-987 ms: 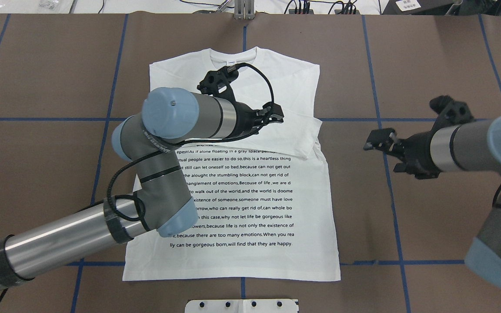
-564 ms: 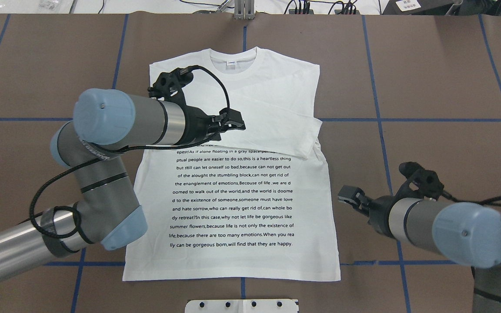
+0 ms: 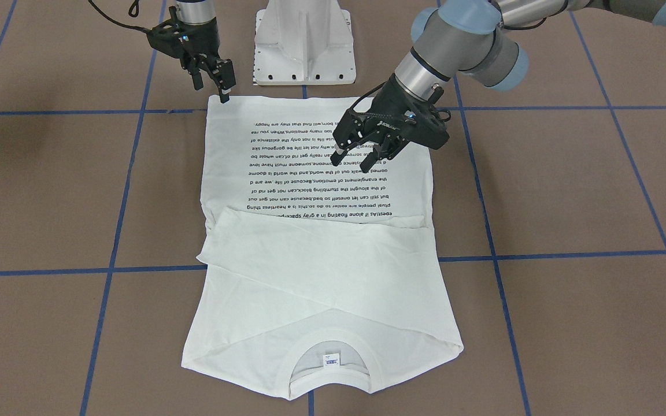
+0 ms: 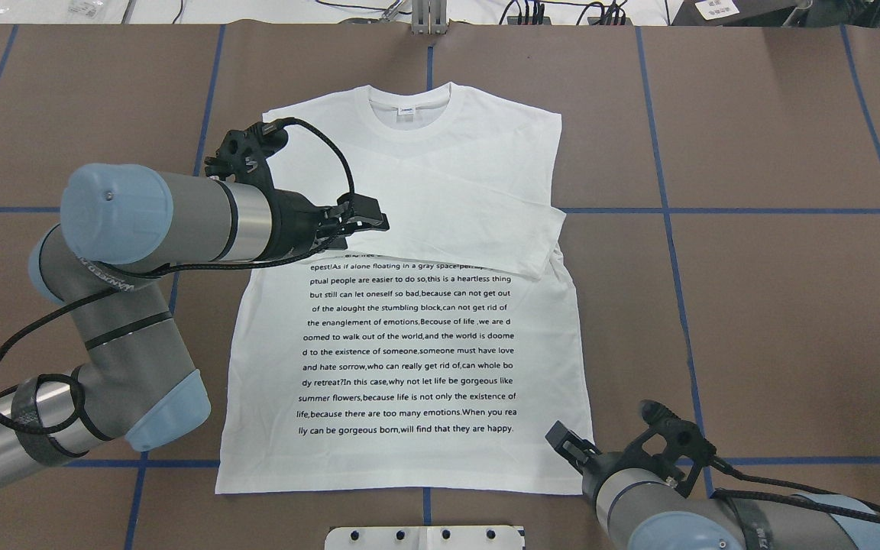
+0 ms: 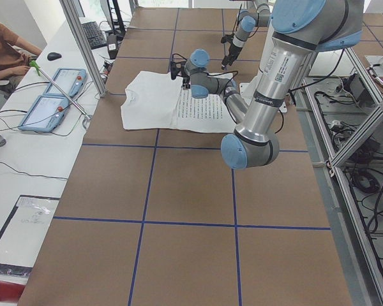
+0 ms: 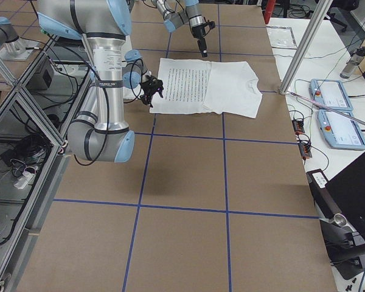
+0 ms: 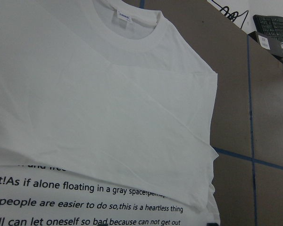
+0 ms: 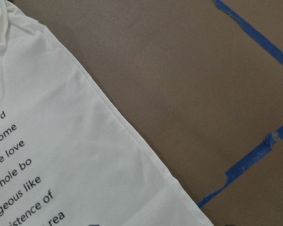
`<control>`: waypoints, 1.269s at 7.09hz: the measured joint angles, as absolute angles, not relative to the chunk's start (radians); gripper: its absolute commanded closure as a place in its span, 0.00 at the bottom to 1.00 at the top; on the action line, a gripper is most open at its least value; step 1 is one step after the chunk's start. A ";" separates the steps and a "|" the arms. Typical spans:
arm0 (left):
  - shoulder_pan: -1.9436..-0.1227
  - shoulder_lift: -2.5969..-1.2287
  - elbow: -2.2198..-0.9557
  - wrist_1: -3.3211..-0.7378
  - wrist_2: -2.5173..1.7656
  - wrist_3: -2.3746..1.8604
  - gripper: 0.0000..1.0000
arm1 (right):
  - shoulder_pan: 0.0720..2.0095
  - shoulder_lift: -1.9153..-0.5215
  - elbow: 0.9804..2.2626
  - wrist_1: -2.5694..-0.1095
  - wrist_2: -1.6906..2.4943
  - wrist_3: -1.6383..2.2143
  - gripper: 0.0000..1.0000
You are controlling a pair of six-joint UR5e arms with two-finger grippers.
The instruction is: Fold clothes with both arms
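Observation:
The clothes are one white long-sleeved T-shirt (image 4: 448, 176) lying flat on the brown table, collar (image 4: 408, 107) far from the robot, black text block up. Both sleeves are folded across the chest (image 3: 310, 254). My left gripper (image 4: 367, 219) hovers open above the shirt's left half, by the top lines of text; in the front-facing view the left gripper (image 3: 353, 166) holds nothing. My right gripper (image 3: 213, 89) hangs open just over the shirt's hem corner nearest the robot on its right side, and shows low in the overhead view as the right gripper (image 4: 566, 443). The right wrist view shows that side edge of the shirt (image 8: 61, 155).
The white pedestal base (image 3: 304, 40) stands just behind the hem. Blue tape lines (image 4: 669, 210) grid the brown table. A person (image 5: 3, 51) sits past the far edge beside two control tablets (image 5: 57, 95). A metal frame post (image 6: 304, 42) rises there.
My left arm has drawn back leftward across the chest, gripper staying open and empty. My right arm has swung from the shirt's right side down to the near hem corner.

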State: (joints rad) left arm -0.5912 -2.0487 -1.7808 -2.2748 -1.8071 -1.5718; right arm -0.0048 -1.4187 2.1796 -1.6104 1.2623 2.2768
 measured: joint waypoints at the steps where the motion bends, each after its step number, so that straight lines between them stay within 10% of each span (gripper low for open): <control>1: -0.591 -2.047 -1.780 -2.275 -1.806 -1.572 0.24 | -0.013 -1.405 2.161 -1.622 1.264 2.282 0.12; 6: -0.591 -2.045 -1.776 -2.277 -1.806 -1.571 0.24 | -0.026 -1.395 2.109 -1.630 1.299 2.282 0.22; 9: -0.591 -2.045 -1.777 -2.280 -1.806 -1.571 0.24 | -0.036 -1.401 2.105 -1.631 1.314 2.283 0.81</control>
State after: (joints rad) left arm -0.5908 -2.0448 -1.7766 -2.2798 -1.8056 -1.5708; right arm -0.0358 -1.4014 2.1047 -1.6306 1.3135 2.2830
